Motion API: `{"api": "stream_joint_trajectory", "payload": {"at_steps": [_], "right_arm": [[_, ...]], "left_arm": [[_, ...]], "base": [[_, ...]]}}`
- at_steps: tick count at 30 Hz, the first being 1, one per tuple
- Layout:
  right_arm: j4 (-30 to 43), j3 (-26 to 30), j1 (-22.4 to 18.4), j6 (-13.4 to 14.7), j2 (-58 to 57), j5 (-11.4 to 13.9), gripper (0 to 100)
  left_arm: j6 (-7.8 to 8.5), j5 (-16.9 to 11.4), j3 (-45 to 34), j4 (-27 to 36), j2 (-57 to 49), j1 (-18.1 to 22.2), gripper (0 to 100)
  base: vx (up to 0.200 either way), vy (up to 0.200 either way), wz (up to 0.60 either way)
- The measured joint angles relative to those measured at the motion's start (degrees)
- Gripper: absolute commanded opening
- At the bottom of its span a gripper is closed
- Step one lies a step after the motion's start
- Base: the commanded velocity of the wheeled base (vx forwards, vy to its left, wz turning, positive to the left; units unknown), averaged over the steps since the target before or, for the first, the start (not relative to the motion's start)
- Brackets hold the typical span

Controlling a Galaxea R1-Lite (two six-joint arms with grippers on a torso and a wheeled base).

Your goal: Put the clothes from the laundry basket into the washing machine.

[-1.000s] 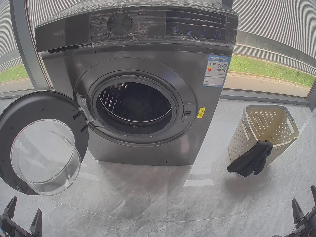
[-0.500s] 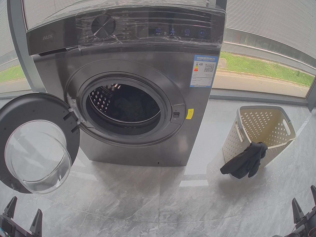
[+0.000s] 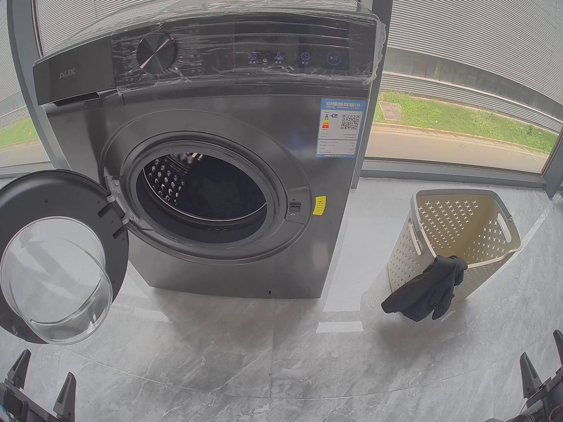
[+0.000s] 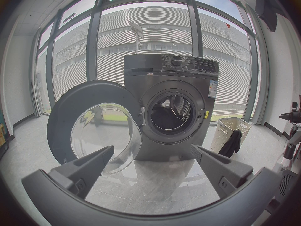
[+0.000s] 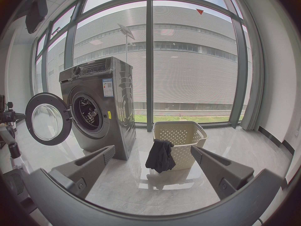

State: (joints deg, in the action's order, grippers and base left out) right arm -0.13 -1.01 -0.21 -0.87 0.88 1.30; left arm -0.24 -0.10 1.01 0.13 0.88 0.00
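A grey front-loading washing machine (image 3: pixel 223 165) stands ahead on the left, its round door (image 3: pixel 56 259) swung wide open to the left and its drum (image 3: pixel 199 191) dark inside. To its right a cream laundry basket (image 3: pixel 469 230) sits on the floor, with a black garment (image 3: pixel 428 291) draped over its front rim and hanging down outside. The same black garment (image 5: pixel 161 156) and basket (image 5: pixel 180 138) lie straight ahead in the right wrist view. My left gripper (image 3: pixel 42 379) and right gripper (image 3: pixel 542 358) are both open, low and well short of machine and basket, holding nothing.
Glossy grey marble floor (image 3: pixel 281 353) lies bare between me and the machine. Floor-to-ceiling windows (image 3: pixel 469 60) run behind the machine and basket. The open door juts out toward my left side.
The whole head view has shifted: machine and basket sit further left in the picture than before, so the camera has turned or moved right. Both grippers hold the same place.
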Motion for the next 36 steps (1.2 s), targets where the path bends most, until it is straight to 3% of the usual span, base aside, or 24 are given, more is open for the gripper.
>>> {"api": "stream_joint_trajectory", "payload": {"at_steps": [4,16,36], "right_arm": [[-0.02,0.00,0.05,0.00,0.00,0.00,100],[0.00,0.00,0.02,-0.02,0.00,0.00,100],[0.00,0.00,-0.09,-0.06,0.05,0.06,100]], "left_arm": [[0.06,0.07,0.00,0.00,0.00,0.00,100],[-0.20,0.17,0.00,-0.02,0.02,-0.05,100],[-0.09,0.26,0.00,0.05,0.05,0.00,100]], "base": [[0.000,-0.200,0.00],[0.000,0.000,0.00],[0.000,-0.200,0.00]]}}
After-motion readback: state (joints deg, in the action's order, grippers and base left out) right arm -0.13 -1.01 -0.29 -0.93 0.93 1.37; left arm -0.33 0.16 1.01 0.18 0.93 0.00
